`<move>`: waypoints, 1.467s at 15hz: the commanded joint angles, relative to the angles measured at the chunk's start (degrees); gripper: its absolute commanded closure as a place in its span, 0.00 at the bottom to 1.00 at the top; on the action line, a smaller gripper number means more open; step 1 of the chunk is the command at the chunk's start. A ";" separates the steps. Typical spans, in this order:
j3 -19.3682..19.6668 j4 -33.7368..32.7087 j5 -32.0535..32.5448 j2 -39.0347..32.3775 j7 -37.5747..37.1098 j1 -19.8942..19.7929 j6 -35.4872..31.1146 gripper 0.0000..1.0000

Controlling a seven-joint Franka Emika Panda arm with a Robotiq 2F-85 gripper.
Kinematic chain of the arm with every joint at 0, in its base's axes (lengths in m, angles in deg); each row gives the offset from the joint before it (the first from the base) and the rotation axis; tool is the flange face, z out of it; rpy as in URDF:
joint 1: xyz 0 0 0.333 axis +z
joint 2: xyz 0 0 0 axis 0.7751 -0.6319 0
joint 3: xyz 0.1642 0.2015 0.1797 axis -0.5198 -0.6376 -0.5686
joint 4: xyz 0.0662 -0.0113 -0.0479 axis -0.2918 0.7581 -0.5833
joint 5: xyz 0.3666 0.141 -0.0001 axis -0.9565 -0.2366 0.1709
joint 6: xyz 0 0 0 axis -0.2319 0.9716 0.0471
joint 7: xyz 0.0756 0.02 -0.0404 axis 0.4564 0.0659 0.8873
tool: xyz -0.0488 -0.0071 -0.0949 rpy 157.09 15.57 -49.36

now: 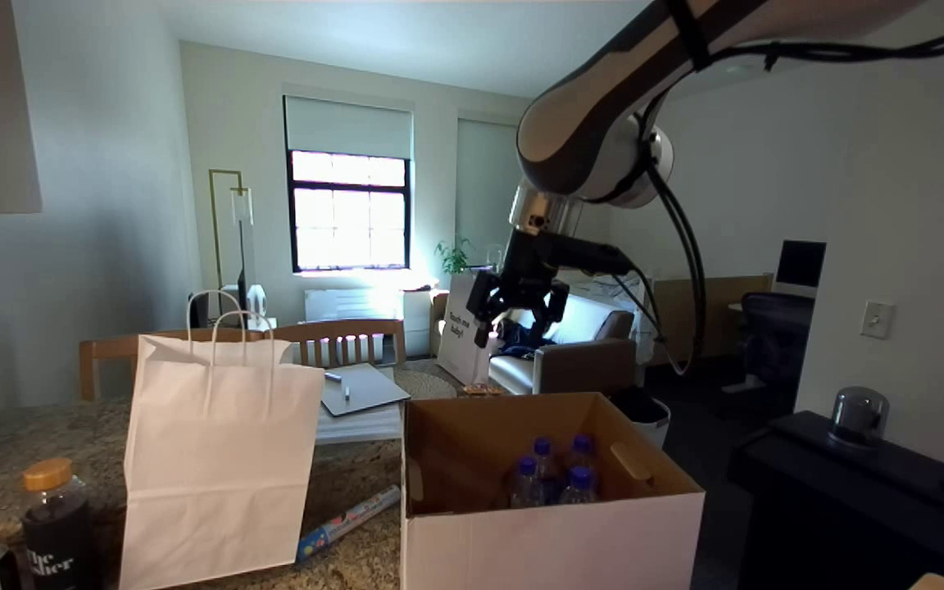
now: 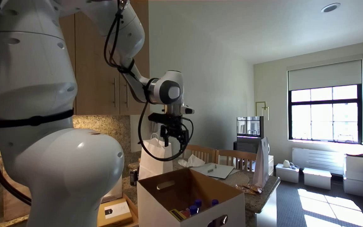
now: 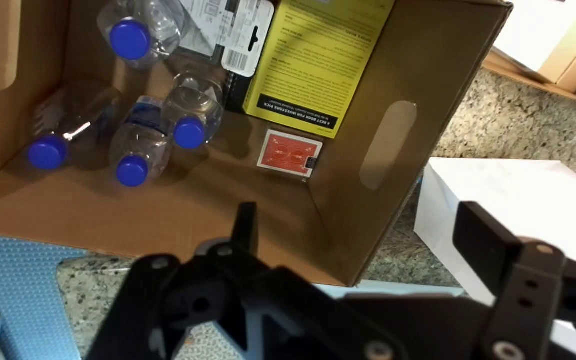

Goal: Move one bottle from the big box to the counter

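Observation:
Several clear plastic bottles with blue-purple caps stand or lean inside the big box. One bottle (image 3: 143,132) shows a blue label in the wrist view; bottles also show in both exterior views (image 1: 578,489) (image 2: 193,210). The big box (image 1: 554,545) is open-topped, whitish outside and brown inside, also seen in an exterior view (image 2: 159,201) and the wrist view (image 3: 403,65). It stands on the speckled counter (image 3: 508,130), also visible in both exterior views (image 1: 21,430) (image 2: 265,197). My gripper (image 3: 368,232) is open and empty, above the box, in both exterior views (image 1: 513,328) (image 2: 173,145).
A white paper bag (image 1: 218,459) stands beside the box. A yellow book (image 3: 313,65) and a red card pack (image 3: 289,153) lie in the box. A patterned tube (image 1: 349,522), a laptop (image 1: 364,388) and an orange-lidded bottle (image 1: 56,533) are on the counter.

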 commanded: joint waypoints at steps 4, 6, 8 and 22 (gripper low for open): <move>0.04 0.18 10.72 -7.72 -11.87 -6.24 -3.52 0.00; -0.32 -0.39 13.10 -11.04 -14.66 -5.97 -2.79 0.00; 0.66 0.03 11.21 -9.78 -11.96 -5.44 -2.40 0.00; 2.79 -16.02 6.77 -34.23 -11.72 -4.98 2.31 0.00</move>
